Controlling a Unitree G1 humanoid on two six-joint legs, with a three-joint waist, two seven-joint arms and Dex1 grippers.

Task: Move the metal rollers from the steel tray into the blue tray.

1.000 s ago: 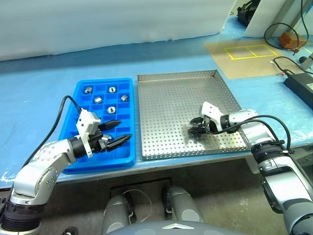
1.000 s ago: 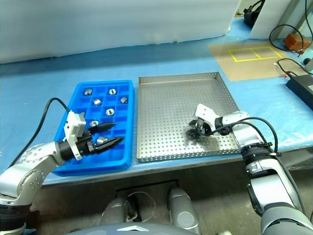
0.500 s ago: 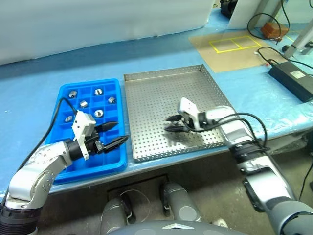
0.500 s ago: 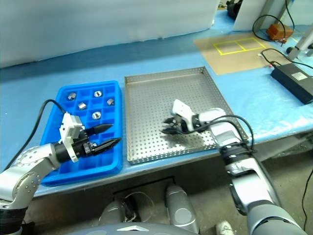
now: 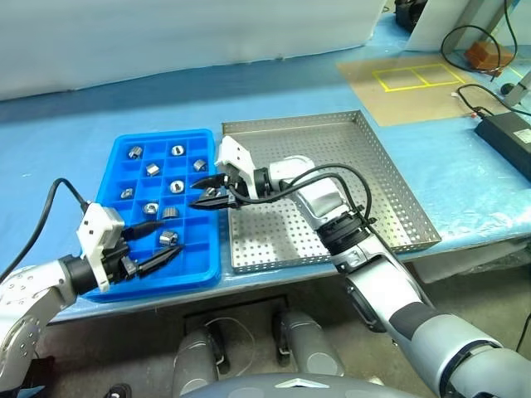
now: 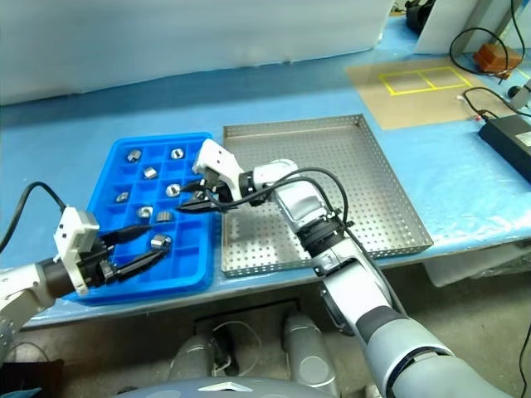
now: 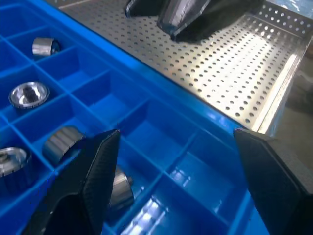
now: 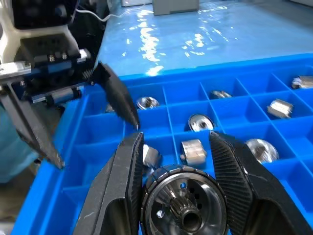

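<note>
A roller [image 8: 183,208] sits clamped between the right gripper's [image 5: 211,192] fingers, held over the blue tray's [image 5: 112,174] edge next to the steel tray [image 5: 365,178]. Nine more rollers lie in the blue tray's compartments, and the left gripper [image 5: 149,246] hovers spread wide and empty above its near corner

Glossy blue tray [image 5: 112,282], shiny metal rollers [image 5: 176,187]
</note>
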